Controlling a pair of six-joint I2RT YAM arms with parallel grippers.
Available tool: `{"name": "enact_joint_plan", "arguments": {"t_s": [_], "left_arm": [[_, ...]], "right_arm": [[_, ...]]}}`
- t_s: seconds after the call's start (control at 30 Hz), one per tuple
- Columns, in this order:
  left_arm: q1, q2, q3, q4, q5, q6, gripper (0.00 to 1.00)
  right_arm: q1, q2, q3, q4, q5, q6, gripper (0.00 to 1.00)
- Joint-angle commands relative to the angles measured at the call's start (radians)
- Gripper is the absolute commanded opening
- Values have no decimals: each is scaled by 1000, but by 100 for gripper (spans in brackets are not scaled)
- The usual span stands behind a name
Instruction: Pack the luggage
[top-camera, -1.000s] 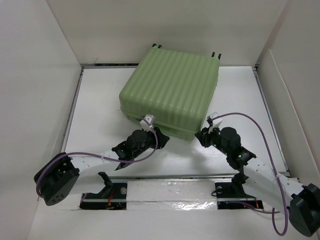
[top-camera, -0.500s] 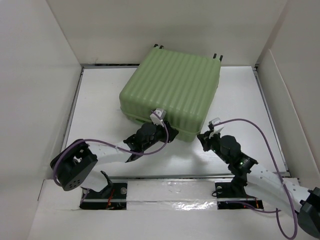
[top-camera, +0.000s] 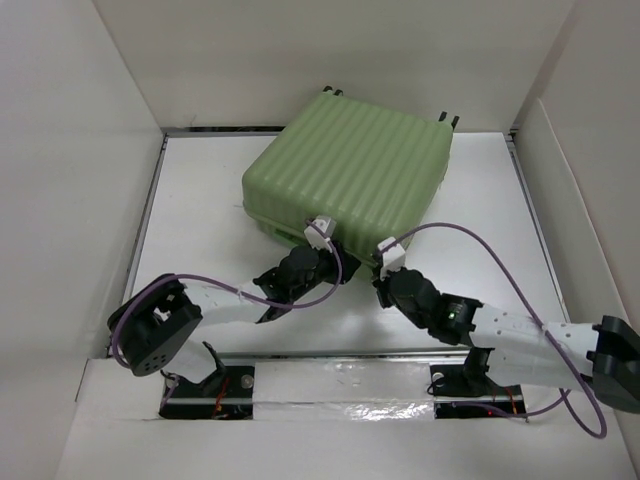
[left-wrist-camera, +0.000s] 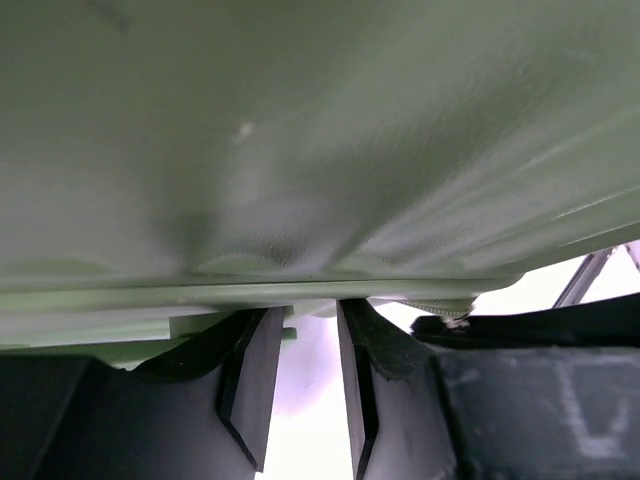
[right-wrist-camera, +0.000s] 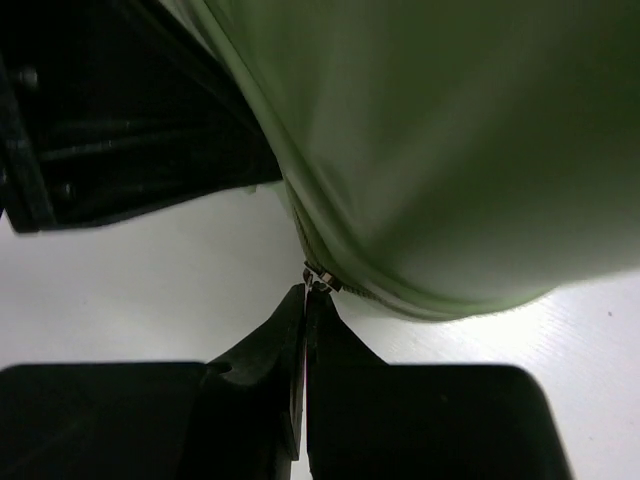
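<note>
The luggage (top-camera: 350, 180), a light green ribbed hard-shell suitcase, lies flat and closed on the white table, black wheels at its far edge. My left gripper (top-camera: 336, 262) is at its near edge. In the left wrist view its fingertips (left-wrist-camera: 262, 330) stand a little apart with nothing between them, pressed up under the shell's rim (left-wrist-camera: 300, 295). My right gripper (top-camera: 379, 274) is at the near corner beside the left one. In the right wrist view it (right-wrist-camera: 305, 295) is shut on the small metal zipper pull (right-wrist-camera: 320, 281) at the shell's seam (right-wrist-camera: 400, 160).
White walls enclose the table (top-camera: 200, 200) on the left, back and right. The two wrists are close together at the suitcase's near edge. The left gripper's black body (right-wrist-camera: 130, 120) fills the upper left of the right wrist view. The arm bases (top-camera: 215, 385) sit at the front rail.
The right gripper has swung left to the suitcase's near corner and closed on the zipper pull. The left gripper slid right along the near edge. The suitcase shifted slightly back and right.
</note>
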Motion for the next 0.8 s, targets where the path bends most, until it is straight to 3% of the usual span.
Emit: {"name": "enact_joint_plan", "arguments": {"t_s": [0.0,0.13,0.23,0.27,0.33,0.37,0.47,0.63,0.7,0.77], "left_arm": [[-3,47,65,156,-30,-64,25],[-3,30,20,180,-46,-91,25],[8,-99,-44,107,-123,-81,38],[34,-208,-64,43,-146,-78,45],[69,-336,-119,-26,-210,-70,49],[115,-457,-124,-115,-240,-70,50],[213,-611,-95,-217,-336,-85,43],[601,-605,32,-214,-189,-220,42],[721,-534,54,-170,-130,-277,43],[908,-400,68,-116,-20,-395,44]], "right_arm": [[138,75,101,109,-206,75,0],[138,176,73,323,-30,109,0],[124,234,81,320,9,112,0],[124,228,75,322,1,112,0],[124,179,31,340,-16,124,0],[124,159,14,343,-19,126,0],[124,106,-19,320,-26,123,0],[124,55,-23,235,-23,110,0],[124,32,-28,213,-35,109,0],[115,21,-39,216,-42,94,0]]}}
